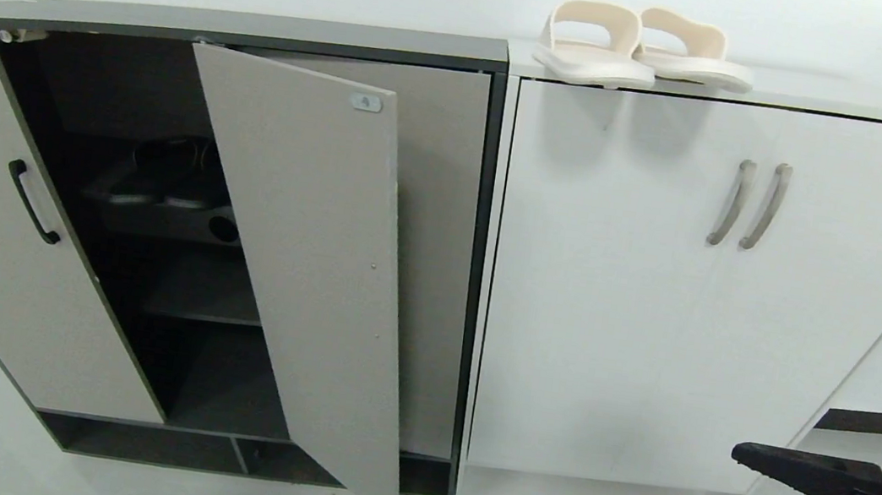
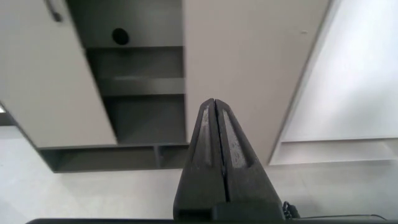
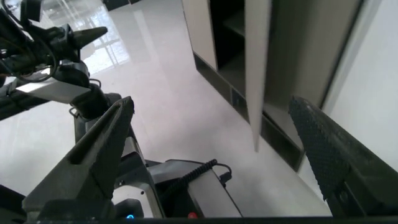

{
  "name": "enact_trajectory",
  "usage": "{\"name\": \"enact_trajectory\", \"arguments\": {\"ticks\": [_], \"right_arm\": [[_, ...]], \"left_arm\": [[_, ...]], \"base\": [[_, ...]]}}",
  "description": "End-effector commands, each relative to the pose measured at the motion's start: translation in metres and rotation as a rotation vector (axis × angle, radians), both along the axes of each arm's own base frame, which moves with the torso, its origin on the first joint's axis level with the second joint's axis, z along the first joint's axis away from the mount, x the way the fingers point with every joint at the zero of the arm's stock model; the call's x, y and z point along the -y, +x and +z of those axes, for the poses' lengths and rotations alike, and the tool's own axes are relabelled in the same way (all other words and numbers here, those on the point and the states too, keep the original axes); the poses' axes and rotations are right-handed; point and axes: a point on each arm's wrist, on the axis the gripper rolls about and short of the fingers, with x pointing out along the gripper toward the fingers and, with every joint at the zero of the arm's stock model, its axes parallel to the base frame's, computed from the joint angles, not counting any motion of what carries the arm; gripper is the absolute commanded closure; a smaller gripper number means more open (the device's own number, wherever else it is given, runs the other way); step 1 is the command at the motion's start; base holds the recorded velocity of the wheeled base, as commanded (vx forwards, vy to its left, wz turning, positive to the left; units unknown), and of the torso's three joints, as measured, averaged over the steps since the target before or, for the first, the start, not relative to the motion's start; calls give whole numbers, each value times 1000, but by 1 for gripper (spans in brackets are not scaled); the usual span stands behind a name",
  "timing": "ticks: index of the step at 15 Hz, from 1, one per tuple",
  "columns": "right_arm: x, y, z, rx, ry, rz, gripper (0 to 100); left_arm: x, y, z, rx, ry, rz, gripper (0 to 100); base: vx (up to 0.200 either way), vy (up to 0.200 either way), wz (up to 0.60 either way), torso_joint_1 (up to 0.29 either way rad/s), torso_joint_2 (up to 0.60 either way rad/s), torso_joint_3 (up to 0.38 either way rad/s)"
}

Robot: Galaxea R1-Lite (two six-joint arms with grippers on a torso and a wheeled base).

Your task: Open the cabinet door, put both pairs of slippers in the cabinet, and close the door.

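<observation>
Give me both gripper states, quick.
Left gripper: jaws closed, holding nothing.
Right gripper: jaws open, holding nothing.

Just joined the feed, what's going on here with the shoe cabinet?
The grey cabinet door stands open, with a dark pair of slippers on a shelf inside. The cream pair of slippers lies on top of the white cabinet. Neither hand holds anything: the right hand is open, low before the white cabinet; the left hand is shut.
</observation>
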Motion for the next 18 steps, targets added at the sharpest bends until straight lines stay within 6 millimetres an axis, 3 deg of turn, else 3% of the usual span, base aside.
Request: {"name": "enact_trajectory", "arguments": {"ticks": [1, 8, 18], "right_arm": [[0, 0, 0, -1, -1, 1, 0], [0, 0, -2, 6, -10, -1, 0], [-1, 1, -5, -4, -19, 0, 0]], "left_arm": [[0, 0, 0, -1, 0, 0, 100], [0, 0, 0, -1, -3, 0, 100], [0, 0, 0, -1, -8, 2, 100]], "base": [[0, 0, 0, 0, 0, 0], [0, 0, 0, 6, -21, -14], [0, 0, 0, 140, -414, -279]]}}
